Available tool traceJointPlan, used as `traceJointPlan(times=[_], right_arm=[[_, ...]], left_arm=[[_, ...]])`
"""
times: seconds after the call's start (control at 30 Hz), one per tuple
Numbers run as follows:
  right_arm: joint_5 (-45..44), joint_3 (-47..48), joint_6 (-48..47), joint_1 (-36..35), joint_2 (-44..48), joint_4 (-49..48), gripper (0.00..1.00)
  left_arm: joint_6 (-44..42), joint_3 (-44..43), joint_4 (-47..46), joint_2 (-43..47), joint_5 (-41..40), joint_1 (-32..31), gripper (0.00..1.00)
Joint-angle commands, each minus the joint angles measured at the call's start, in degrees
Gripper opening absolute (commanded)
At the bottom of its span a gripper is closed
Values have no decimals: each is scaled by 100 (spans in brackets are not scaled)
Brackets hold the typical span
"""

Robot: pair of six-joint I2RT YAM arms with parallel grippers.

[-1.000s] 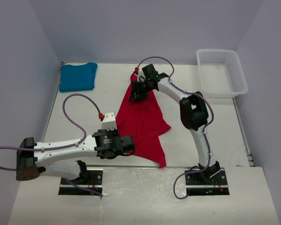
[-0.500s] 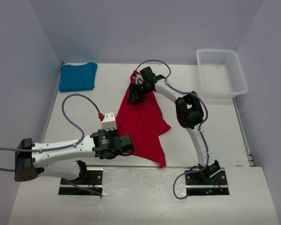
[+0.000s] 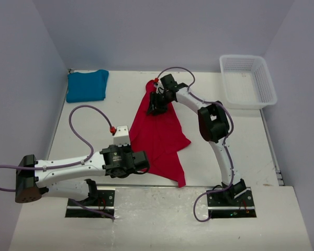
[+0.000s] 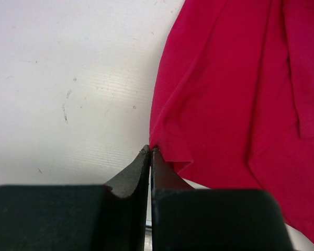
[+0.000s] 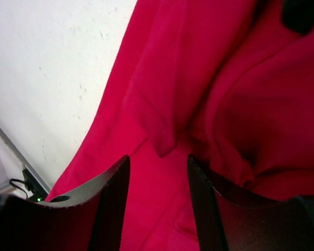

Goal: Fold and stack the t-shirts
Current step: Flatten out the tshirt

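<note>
- A teal shirt [image 3: 87, 86] lies folded flat at the far left corner of the white table [image 3: 89, 130], well apart from everything else.
- The left arm stretches low across the near left of the table. The left gripper [image 4: 150, 150] has its fingers pressed together, the tips right at the near left edge of the red shirt. Whether any cloth is caught between them cannot be told.
- The red shirt [image 3: 162, 133] lies rumpled and unfolded in the middle of the table, a long strip running from far to near, narrow at the far end and wider toward the near edge.
- The right arm reaches from the near right, bending over to the far middle. The right gripper [image 5: 158, 172] is over the far end of the red shirt, fingers spread apart, with folds of red cloth showing in the gap.
- A white mesh basket [image 3: 247, 81] sits at the far right corner.
</note>
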State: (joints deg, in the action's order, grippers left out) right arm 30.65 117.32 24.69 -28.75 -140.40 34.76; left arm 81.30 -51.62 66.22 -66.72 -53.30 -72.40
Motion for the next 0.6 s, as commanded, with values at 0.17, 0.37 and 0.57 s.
traceJointPlan(times=[0.17, 0.37, 0.57], right_arm=[[-25, 819, 36, 116, -251, 180, 46], [178, 1293, 97, 116, -514, 355, 42], [151, 696, 168, 107, -242, -49, 42]], left_arm=[[-70, 64, -188, 141, -111, -11, 0], [-26, 81, -109, 185, -137, -11, 0], [-35, 134, -109, 317, -154, -11, 0]])
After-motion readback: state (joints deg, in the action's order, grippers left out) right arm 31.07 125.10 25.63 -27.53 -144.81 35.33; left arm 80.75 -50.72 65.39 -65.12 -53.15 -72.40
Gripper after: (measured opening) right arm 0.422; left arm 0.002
